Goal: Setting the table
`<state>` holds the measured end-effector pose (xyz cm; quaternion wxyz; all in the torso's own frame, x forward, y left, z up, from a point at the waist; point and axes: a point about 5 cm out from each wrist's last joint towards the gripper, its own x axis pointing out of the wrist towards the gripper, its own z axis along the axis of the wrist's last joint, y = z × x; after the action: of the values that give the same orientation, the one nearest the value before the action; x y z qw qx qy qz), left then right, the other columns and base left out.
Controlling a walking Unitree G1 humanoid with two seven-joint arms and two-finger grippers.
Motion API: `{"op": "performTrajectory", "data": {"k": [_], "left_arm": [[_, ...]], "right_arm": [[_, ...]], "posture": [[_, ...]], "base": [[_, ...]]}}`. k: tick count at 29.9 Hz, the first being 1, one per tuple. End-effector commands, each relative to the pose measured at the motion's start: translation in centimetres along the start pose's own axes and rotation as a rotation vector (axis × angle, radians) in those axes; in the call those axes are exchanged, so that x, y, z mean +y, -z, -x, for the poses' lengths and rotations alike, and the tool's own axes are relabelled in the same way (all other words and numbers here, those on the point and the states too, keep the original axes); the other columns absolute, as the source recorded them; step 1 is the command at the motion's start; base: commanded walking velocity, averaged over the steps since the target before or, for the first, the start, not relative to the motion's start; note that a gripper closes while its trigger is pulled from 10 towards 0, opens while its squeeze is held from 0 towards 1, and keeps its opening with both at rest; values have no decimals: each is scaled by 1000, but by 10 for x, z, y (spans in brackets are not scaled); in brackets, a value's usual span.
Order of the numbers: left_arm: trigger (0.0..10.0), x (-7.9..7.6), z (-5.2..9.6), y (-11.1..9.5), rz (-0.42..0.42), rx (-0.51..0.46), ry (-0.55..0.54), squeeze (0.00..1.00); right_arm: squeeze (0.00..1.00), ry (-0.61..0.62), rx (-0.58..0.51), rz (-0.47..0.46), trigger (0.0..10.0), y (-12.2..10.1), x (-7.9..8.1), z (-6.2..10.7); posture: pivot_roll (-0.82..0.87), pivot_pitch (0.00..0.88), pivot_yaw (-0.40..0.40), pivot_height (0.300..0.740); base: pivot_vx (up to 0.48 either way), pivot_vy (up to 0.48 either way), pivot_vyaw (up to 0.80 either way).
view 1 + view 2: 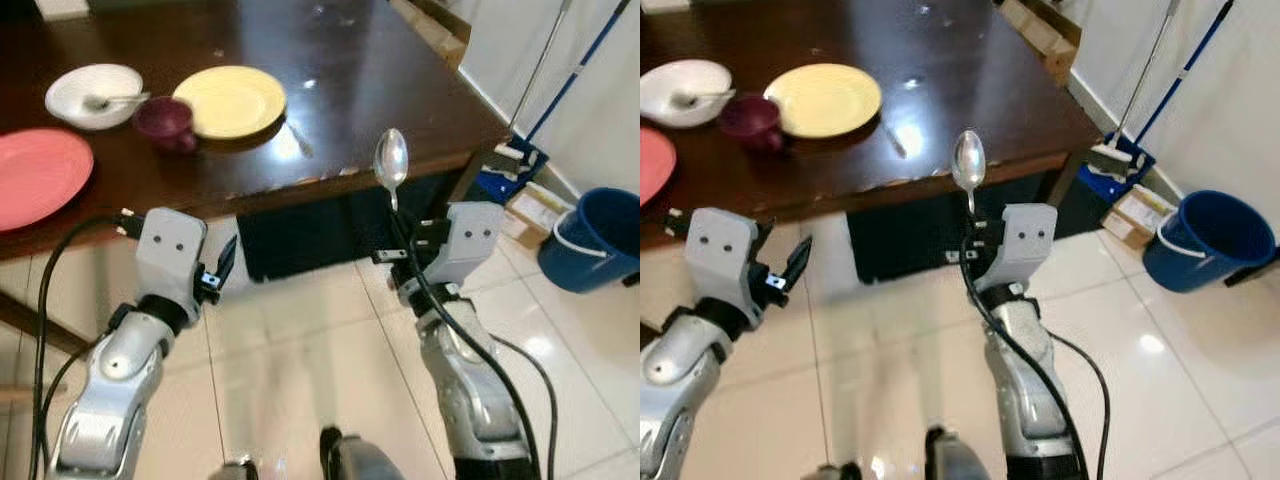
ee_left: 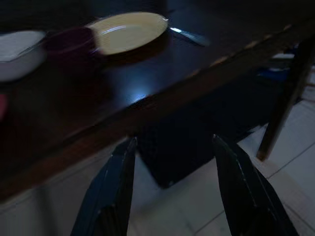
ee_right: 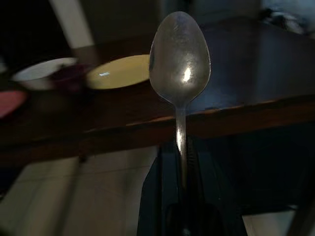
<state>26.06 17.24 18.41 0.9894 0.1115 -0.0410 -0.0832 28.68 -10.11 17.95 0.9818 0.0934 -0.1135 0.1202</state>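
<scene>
Right end effector (image 1: 397,232), centre right of the head view, clamped tight on a spoon (image 1: 390,162) by the handle, bowl upright just before the table (image 1: 400,90) edge. Left end effector (image 1: 222,268), lower left, fingers (image 2: 114,187) spread wide and holding nothing, below the table edge over the tiled floor (image 1: 300,340).

On the table, upper left: yellow plate (image 1: 232,100), with a maroon cup (image 1: 165,122) touching its left rim; white bowl (image 1: 92,95) further left with a utensil inside; pink plate (image 1: 40,175) at the left edge. Another utensil (image 1: 298,136) lying just right of the yellow plate.

Far right on the floor: blue bucket (image 1: 595,240), mop (image 1: 520,140).
</scene>
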Motion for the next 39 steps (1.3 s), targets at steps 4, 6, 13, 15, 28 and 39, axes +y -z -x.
{"op": "performTrajectory", "data": {"k": [4,6,13,15,28,39], "left_arm": [[10000,-1,2,5,1,17,8,0],[10000,-1,1,5,2,18,10,0],[10000,-4,0,5,21,22,33,0],[10000,-5,1,5,30,17,46,0],[10000,-3,-2,8,17,20,28,0],[10000,-3,-2,9,31,19,14,0]], "right_arm": [[0,10,7,-14,10000,3,-1,2],[0,12,8,-16,10000,3,-1,2],[0,13,8,-19,10000,3,-2,2],[0,14,7,-22,10000,3,-2,3],[0,-16,7,-30,10000,2,0,3],[0,-34,12,35,10000,2,3,2]], "posture": [[-65,113,29,740],[-66,111,30,740],[-68,107,32,740],[-68,107,32,740],[-75,101,29,740],[-77,107,26,740]], "base": [[-435,0,0],[-429,0,0],[-168,0,0],[0,0,0],[111,0,0],[480,0,580]]}}
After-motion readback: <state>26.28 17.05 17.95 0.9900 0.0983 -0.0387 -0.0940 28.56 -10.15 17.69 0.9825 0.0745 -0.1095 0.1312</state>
